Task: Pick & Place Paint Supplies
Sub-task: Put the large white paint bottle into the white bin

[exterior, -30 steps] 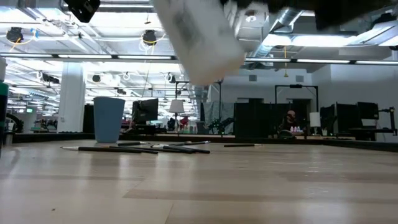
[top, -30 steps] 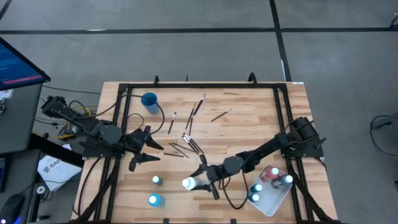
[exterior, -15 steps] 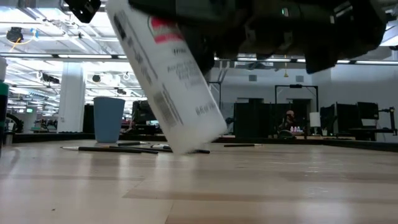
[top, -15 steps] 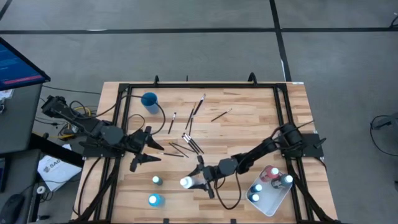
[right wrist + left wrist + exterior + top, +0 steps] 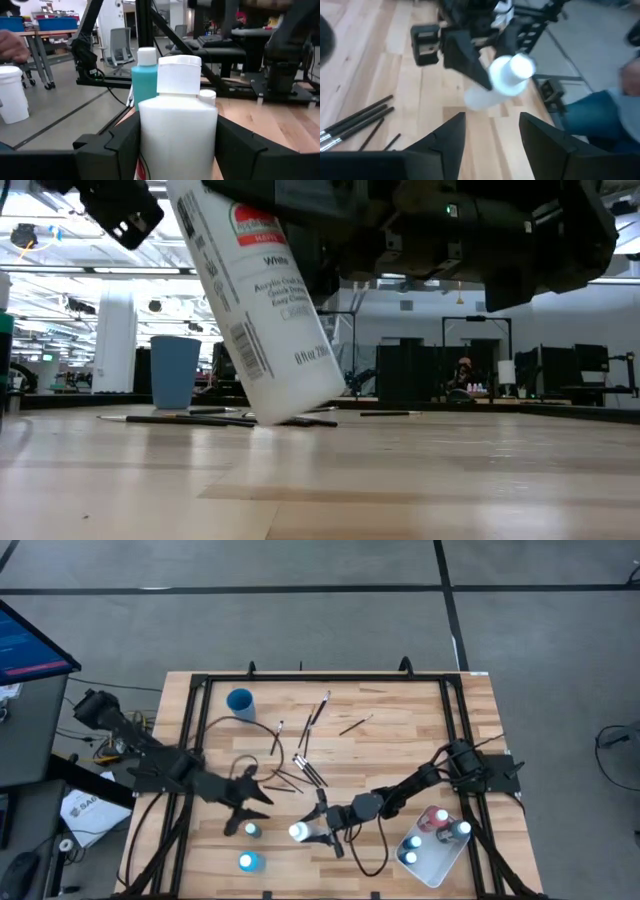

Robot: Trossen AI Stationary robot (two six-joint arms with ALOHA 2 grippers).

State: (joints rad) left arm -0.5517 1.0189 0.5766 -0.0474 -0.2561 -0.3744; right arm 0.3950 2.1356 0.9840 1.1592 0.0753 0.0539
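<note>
My right gripper [image 5: 312,829] is shut on a white paint bottle [image 5: 262,300] near the middle of the table's near half. The bottle shows big in the right wrist view [image 5: 177,125], with a teal bottle [image 5: 145,82] behind it. My left gripper [image 5: 252,812] is open and stands just beside a teal bottle [image 5: 252,829] that is upright on its base. A second teal bottle [image 5: 246,862] stands closer to the near edge. Dark-handled brushes [image 5: 300,768] lie flat mid-table. More bottles [image 5: 412,842] stand in the white tray [image 5: 445,862]. My right gripper pinches the white bottle's body [image 5: 150,135] between its two fingers [image 5: 117,145], one on each side, below the cap [image 5: 179,72]. The fingers come at it roughly level from the table's right. The bottle is tilted, cap leaning left, its bottom edge [image 5: 292,412] a little above the tabletop.
A blue cup [image 5: 240,700] stands at the far left, also showing in the low view [image 5: 174,370]. Black frame rails [image 5: 190,740] run along the table's edges. Bare wood lies between the white bottle and the tray. A person's hand [image 5: 12,46] shows in the room beyond.
My right gripper has come down and a little toward the left, bringing the white bottle lower but still clear of the tabletop, still tilted. My left gripper has moved toward the right and the near edge, ending beside the teal bottle.
</note>
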